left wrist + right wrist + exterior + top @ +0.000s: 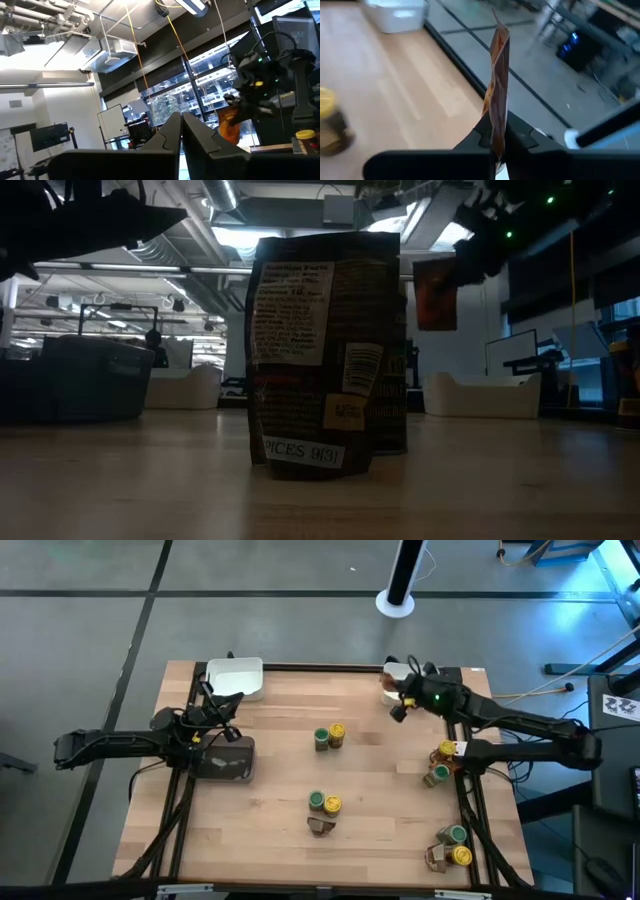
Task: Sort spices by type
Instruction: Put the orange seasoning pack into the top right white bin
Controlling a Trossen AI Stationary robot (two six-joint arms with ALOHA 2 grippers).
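- The left pincer (228,732) waits over the desk's (280,770) left side, above the dark tray (226,757), its fingers pressed together on nothing
- A white tray (236,677) sits at the desk's far left corner
- Mid-desk stand a green-lidded jar (321,738) and a yellow-lidded jar (338,733), touching
- Nearer the front, a second green-and-yellow jar pair (324,803) has a small brown packet (321,826) just in front of it; in the low view this packet (325,355) stands upright, dark and crinkled, with white printed labels
- The right pincer (397,700) hangs over the far right of the desk, clamped on a brown-orange packet (498,85); the right wrist view shows it edge-on, thin and flat, rising upright from between the fingers
- Another white tray (395,670) lies just beyond that pincer
- By the right edge stand a yellow-lidded jar (446,751) and a green-lidded one (438,775)
- At the front right corner a green jar (455,835), a yellow jar (461,856) and a packet (436,858) sit grouped
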